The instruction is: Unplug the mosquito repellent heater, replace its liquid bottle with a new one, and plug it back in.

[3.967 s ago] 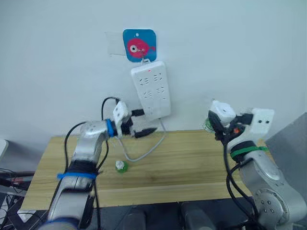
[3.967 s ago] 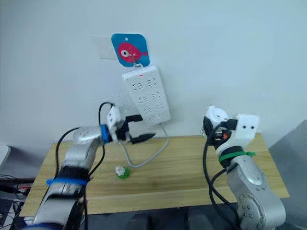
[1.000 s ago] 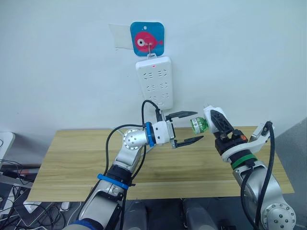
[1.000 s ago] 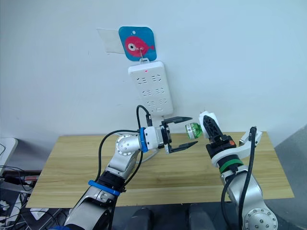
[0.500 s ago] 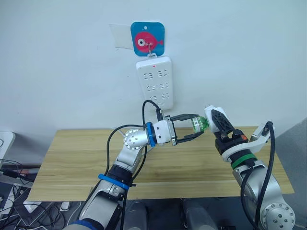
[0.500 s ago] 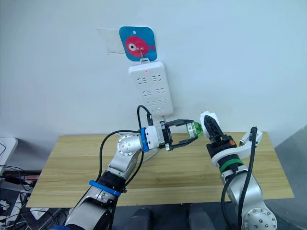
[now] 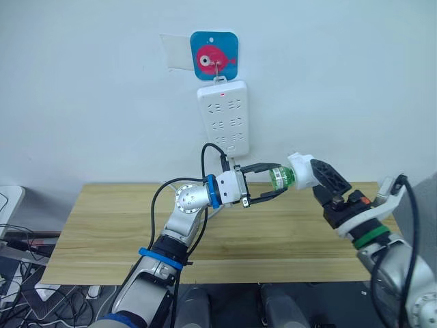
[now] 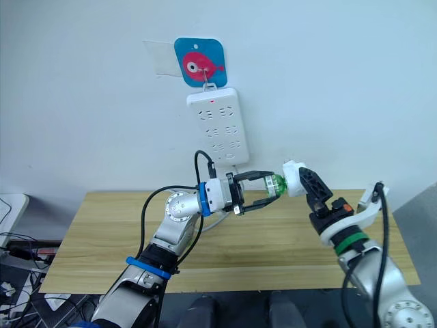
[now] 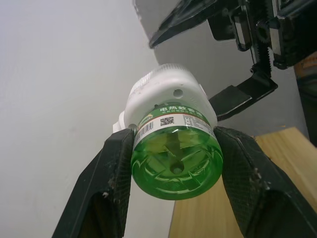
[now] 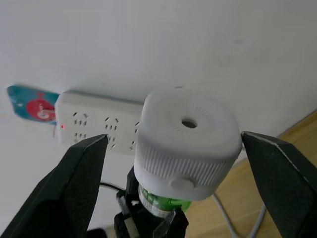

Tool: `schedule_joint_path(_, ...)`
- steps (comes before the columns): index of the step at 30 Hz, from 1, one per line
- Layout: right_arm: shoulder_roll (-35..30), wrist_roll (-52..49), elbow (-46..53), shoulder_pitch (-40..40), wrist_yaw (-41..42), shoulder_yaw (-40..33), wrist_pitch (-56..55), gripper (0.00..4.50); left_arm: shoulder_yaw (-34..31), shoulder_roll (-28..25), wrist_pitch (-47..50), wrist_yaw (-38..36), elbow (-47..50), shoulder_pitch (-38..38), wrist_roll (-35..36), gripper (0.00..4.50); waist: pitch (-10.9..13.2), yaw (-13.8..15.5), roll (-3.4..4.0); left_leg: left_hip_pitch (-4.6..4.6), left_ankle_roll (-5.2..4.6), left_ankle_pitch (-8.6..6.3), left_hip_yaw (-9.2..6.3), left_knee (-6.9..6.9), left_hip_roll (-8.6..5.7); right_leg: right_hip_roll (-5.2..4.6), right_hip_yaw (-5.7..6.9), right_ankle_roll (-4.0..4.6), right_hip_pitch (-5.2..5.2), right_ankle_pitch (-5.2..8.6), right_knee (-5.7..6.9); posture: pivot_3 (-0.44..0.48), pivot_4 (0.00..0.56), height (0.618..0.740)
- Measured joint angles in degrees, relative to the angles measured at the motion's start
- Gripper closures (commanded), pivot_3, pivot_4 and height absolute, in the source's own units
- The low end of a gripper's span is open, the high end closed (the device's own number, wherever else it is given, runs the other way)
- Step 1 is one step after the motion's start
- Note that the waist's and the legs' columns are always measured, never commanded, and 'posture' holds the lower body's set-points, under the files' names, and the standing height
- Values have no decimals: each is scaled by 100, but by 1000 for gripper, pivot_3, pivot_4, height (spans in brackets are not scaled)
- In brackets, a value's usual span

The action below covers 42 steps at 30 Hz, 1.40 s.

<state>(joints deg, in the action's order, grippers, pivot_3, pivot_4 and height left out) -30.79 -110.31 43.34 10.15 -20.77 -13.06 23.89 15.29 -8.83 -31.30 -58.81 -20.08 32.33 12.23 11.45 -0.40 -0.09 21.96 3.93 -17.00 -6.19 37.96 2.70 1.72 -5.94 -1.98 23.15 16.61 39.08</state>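
The mosquito repellent heater [image 7: 301, 171], a small white rounded unit with a round top vent [image 10: 188, 122], hangs in the air over the wooden table. A green liquid bottle [image 9: 176, 157] is screwed into it. My left gripper [image 7: 276, 180] is shut on the bottle, one black finger [image 9: 115, 171] on each side. My right gripper [image 10: 174, 138] stands open around the heater's white body, and its fingers [image 10: 83, 184] are spread wider than the unit. The heater's prongs are hidden.
A long white power strip [image 7: 224, 117] hangs on the wall from a blue fish hook plate [image 7: 214, 50], with a red light lit near its top. Its white cable drops behind my left gripper. The wooden table [image 7: 102, 232] lies below both arms.
My left gripper has closed onto the green bottle. My right gripper has opened and drawn back to the right from the heater. The heater has hardly moved.
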Motion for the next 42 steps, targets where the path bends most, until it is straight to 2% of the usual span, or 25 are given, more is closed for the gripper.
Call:
schedule_joint_path(9,-1208,-133,-1830,-308,2654,-871,2499,30,2,-231,-178,-1102,30,51,716,2277,-1,22,1,-5,-20,12,0,0,-2,0,4,8,-2,-6,4,79,171,740)
schedule_joint_path(12,-1446,-133,-2251,-444,3168,-1056,3104,30,0,-281,-303,-1400,40,33,859,2277,-1,44,1,-4,-22,12,-2,0,-2,0,7,8,-2,-6,3,79,171,740)
schedule_joint_path(13,-1453,-133,-2306,-468,3269,-1054,3228,30,-1,-283,-316,-1457,40,31,919,2277,-1,46,1,-2,-22,12,-6,0,-2,0,11,8,-2,-6,3,94,171,740)
schedule_joint_path(15,-2160,-131,-2954,-844,3953,-997,4064,30,1,-290,-594,-1927,16,38,1084,2277,0,48,2,-3,-22,13,5,5,-12,-11,4,4,-4,-8,0,94,171,740)
schedule_joint_path(20,-2685,-130,-3359,-1190,4723,-730,4773,30,-6,-184,-914,-2290,-306,195,1198,2277,1,88,0,1,-28,15,-3,6,-13,-10,13,4,-5,-8,0,92,179,740)
schedule_joint_path(25,-3101,-126,-3470,-1355,5085,-450,5037,30,-70,-109,-1084,-2504,-466,224,1289,2277,1,97,-1,0,-28,15,-4,6,-12,-11,15,4,-5,-8,-1,92,180,740)
schedule_joint_path(35,-3093,-124,-3737,-1872,5089,97,5084,30,-97,-32,-1257,-2796,-506,227,1326,2277,2,133,-3,1,-28,15,-5,9,-12,-11,16,2,-5,-9,1,100,185,740)
schedule_joint_path(42,-3081,-117,-3864,-2061,4900,330,5116,30,-53,4,-1453,-2764,-578,239,1061,2277,2,178,-3,2,-28,15,-6,10,-12,-11,17,2,-5,-9,1,101,185,740)
